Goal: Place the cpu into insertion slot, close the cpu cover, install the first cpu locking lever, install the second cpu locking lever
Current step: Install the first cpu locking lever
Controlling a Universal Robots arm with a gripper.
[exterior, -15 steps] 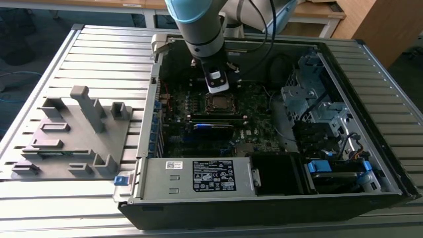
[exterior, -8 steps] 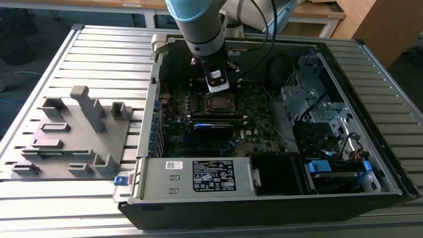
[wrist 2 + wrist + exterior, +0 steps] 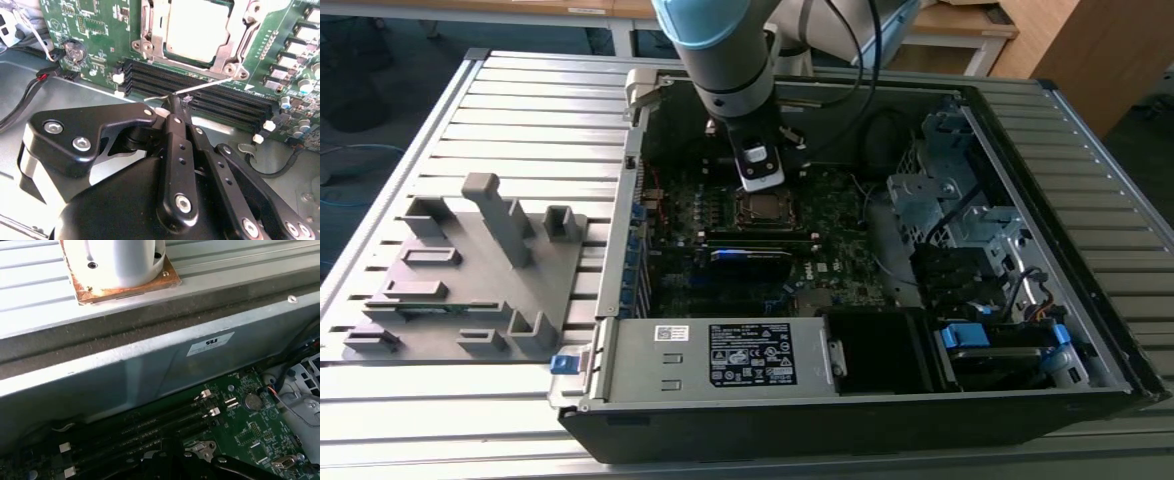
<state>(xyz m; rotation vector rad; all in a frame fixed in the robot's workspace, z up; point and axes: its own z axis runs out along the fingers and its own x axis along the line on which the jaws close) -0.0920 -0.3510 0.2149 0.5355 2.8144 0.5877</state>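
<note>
In the second wrist view the cpu (image 3: 197,30) lies in the insertion slot, its pale metal top showing through the window of the cpu cover (image 3: 156,35), which lies flat over it. A thin silvery locking lever (image 3: 210,85) slants out from the socket's corner across the black memory slots (image 3: 145,75). My gripper (image 3: 175,102) has its black fingers closed together at the lever's free end, the rod near their tips but not held. In the exterior view the gripper (image 3: 761,178) hangs inside the open computer case, just above the insertion slot (image 3: 767,208).
The case walls (image 3: 1121,330) surround the green board. A power supply (image 3: 720,355) fills the front and a drive cage (image 3: 961,210) the exterior view's right. A grey fixture block (image 3: 467,260) sits on the slatted table at the exterior view's left. A coin battery (image 3: 75,50) lies near cables.
</note>
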